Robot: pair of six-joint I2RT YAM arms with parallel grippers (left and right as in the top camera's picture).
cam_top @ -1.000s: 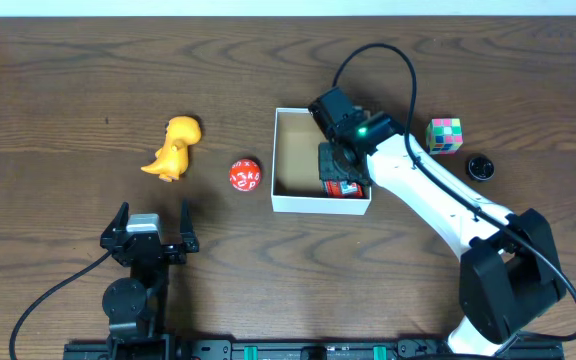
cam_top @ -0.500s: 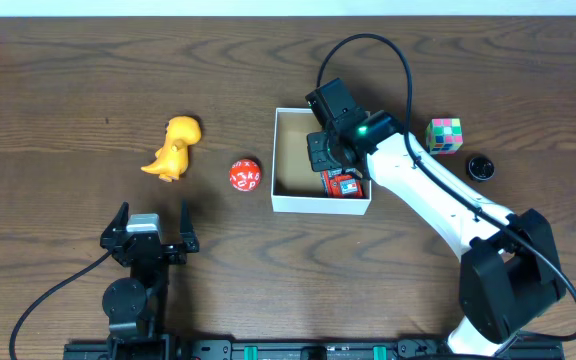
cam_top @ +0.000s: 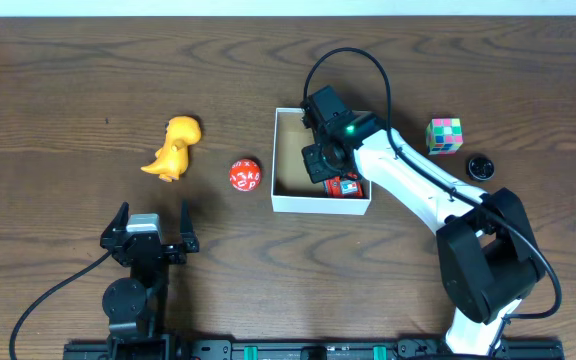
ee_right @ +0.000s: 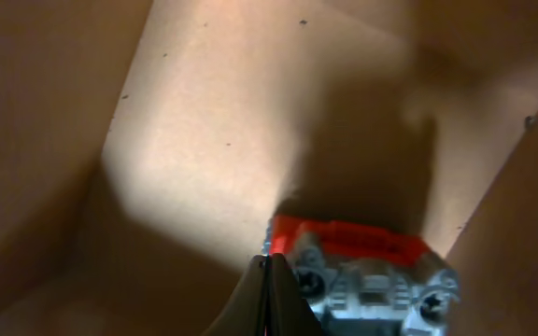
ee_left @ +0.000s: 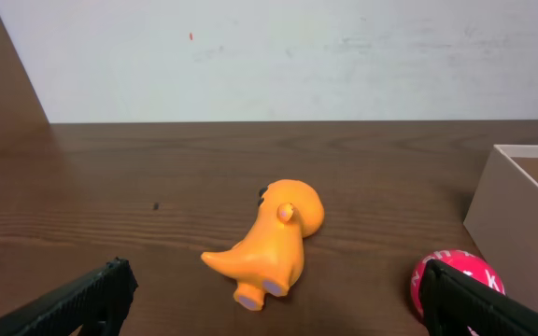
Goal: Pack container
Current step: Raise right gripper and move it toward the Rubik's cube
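The container, a white-walled box with a brown inside, stands mid-table. A red and grey toy vehicle lies in its front right corner. My right gripper is inside the container, left of the toy. In the right wrist view its fingers are pressed together, with the toy just to their right and nothing between them. The container's brown walls fill that view. My left gripper is open and empty near the front left edge; its fingers frame an orange dinosaur.
The orange dinosaur and a red lettered ball lie left of the container. The ball and the container's wall show in the left wrist view. A multicoloured cube and a small black disc lie to the right.
My right gripper has moved left inside the container, off the red toy, which stays in the front right corner. The left arm has not moved.
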